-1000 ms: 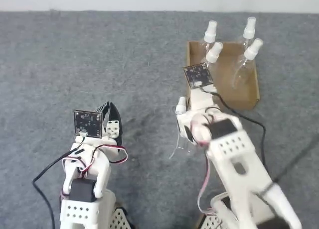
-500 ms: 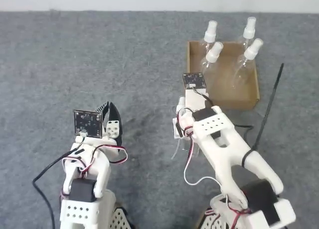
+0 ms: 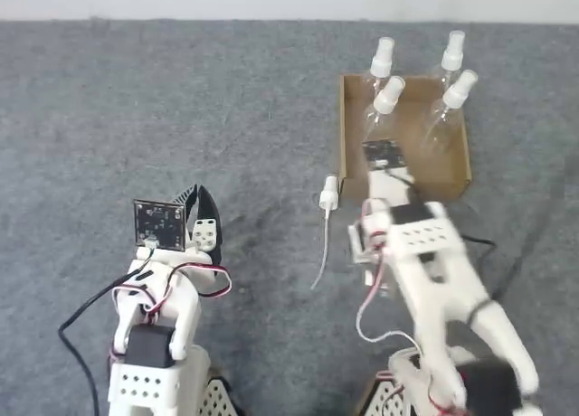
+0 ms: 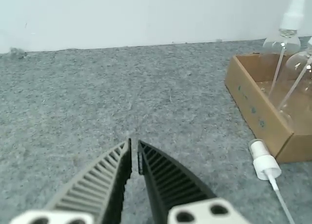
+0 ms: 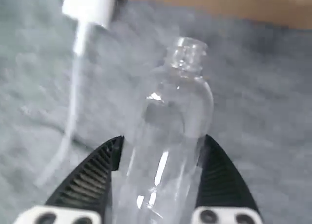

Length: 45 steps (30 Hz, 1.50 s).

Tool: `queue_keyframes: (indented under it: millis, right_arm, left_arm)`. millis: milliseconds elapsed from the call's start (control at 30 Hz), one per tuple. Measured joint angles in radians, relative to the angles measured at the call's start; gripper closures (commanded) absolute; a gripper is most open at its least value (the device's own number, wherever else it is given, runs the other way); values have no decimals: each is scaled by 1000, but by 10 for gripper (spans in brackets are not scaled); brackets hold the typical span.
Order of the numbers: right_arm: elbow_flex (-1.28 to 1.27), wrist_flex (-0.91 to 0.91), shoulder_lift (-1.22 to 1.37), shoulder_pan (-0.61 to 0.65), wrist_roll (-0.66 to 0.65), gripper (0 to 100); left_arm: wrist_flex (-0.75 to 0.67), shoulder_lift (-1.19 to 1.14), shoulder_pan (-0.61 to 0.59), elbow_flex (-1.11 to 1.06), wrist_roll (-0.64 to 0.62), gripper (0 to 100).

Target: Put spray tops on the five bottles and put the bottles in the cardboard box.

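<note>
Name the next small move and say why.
Probably open the left gripper and move it toward the loose spray top: the right gripper clasps the uncapped bottle, the top lies on the carpet beside the cardboard box, and the left gripper is shut.

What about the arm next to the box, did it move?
Yes. The right arm, its gripper holding the capless bottle, moved down and back from the near wall of the cardboard box, away from the loose spray top.
</note>
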<state>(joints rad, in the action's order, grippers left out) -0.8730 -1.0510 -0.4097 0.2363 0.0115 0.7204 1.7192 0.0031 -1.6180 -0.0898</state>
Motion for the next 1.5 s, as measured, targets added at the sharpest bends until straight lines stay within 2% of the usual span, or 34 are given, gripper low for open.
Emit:
queue_keyframes:
  millis: [133, 300, 533, 633, 767, 933, 1233, 1500]
  right_arm:
    - [0, -140, -164, -167, -227, 928]
    - [0, -209, -290, -453, -511, 929]
    - [0, -147, -278, -815, -810, 929]
    - [0, -71, -226, -916, -885, 928]
    - [0, 18, -117, -994, -947, 925]
    - [0, 133, 25, -1057, -999, 925]
    - [0, 206, 91, -1132, -1082, 924]
    - [0, 207, 91, -1151, -1109, 924]
  left_arm:
    - [0, 0, 0, 0, 6, 988]
    - [52, 0, 43, 26, 87, 988]
    - [195, -23, 215, 140, 215, 981]
    - [198, -166, 270, 219, 252, 935]
    - [204, -427, 361, 411, 259, 857]
    - [229, -839, 443, 692, 259, 837]
    - [178, -1559, 451, 1054, 158, 837]
    - [161, -1827, 399, 1243, -8, 836]
